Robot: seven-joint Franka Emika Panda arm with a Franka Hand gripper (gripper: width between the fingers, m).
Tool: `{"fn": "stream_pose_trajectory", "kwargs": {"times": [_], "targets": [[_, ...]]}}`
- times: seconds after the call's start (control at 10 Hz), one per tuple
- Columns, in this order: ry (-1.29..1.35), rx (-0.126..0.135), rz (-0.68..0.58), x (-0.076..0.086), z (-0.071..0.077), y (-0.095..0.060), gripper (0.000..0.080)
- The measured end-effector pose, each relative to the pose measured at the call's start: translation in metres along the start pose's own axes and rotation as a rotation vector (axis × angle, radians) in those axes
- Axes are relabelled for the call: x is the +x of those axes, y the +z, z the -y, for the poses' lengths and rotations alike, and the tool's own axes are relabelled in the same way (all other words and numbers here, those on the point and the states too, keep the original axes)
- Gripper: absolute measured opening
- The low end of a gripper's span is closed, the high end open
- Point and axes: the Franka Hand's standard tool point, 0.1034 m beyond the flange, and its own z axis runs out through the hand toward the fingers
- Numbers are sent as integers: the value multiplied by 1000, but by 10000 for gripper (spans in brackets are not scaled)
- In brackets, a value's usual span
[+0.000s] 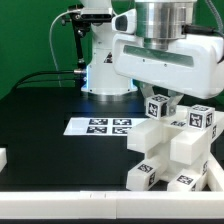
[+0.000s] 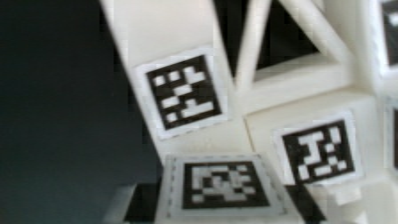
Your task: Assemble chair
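Note:
The chair's matte-white parts (image 1: 172, 152) stand stacked and leaning together at the exterior view's right, each with black-and-white tags. My gripper (image 1: 160, 100) has come down on the top of this cluster. In the wrist view a tagged white chair piece (image 2: 222, 185) fills the gap between my dark fingers (image 2: 146, 204), so my gripper (image 2: 222, 205) is shut on it. Beyond it a tall white upright (image 2: 178, 95) and another tagged part (image 2: 320, 150) rise close to the camera. The fingertips themselves show on either side of the tagged piece in the exterior view.
The marker board (image 1: 100, 126) lies flat on the black table just to the exterior view's left of the cluster. A small white block (image 1: 3, 158) sits at the left edge. The arm's base (image 1: 105, 70) stands at the back. A light border (image 1: 60, 205) runs along the table's front edge.

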Motion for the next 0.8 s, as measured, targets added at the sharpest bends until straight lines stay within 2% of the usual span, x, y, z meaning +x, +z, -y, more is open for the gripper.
{"fn": "stream_pose_trajectory", "kwargs": {"times": [0.3, 0.4, 0.5, 0.6, 0.7, 0.8], "targets": [[293, 47, 13, -1, 0, 0, 264], [382, 70, 22, 0, 0, 0, 264], [472, 84, 35, 0, 0, 0, 264], [485, 83, 37, -1, 0, 1, 264], [461, 82, 36, -1, 0, 1, 350], [417, 83, 34, -1, 0, 2, 563]]}}
